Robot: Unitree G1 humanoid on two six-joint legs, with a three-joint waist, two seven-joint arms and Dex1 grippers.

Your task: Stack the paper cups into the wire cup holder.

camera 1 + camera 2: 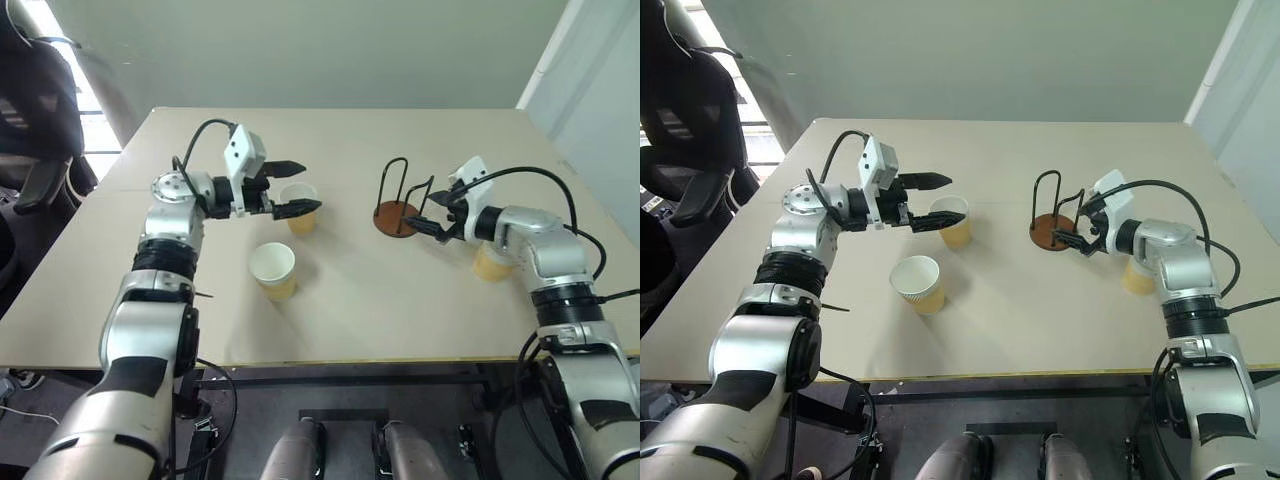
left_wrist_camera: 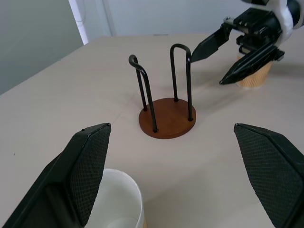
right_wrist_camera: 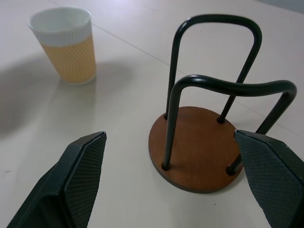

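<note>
Near cup (image 1: 274,269): upright on the bench (image 1: 380,320), close to its front edge, untouched.

Head view: left hand (image 1: 295,188), released and empty, its fingers flanking the second cup (image 1: 299,208). Holder (image 1: 399,200) mid-bench, no cup in it. Right hand (image 1: 437,212), released and empty, just beside the holder's base. Third cup (image 1: 492,262) behind the right forearm, partly hidden.

Left wrist view: cup rim low between the fingers; whether they touch it is unclear.

Right wrist view: holder between the spread fingers, loops upright.

Step in hand, judged: steady the base with the right hand; close the left on the cup below its rim, gently, keeping it upright.
</note>
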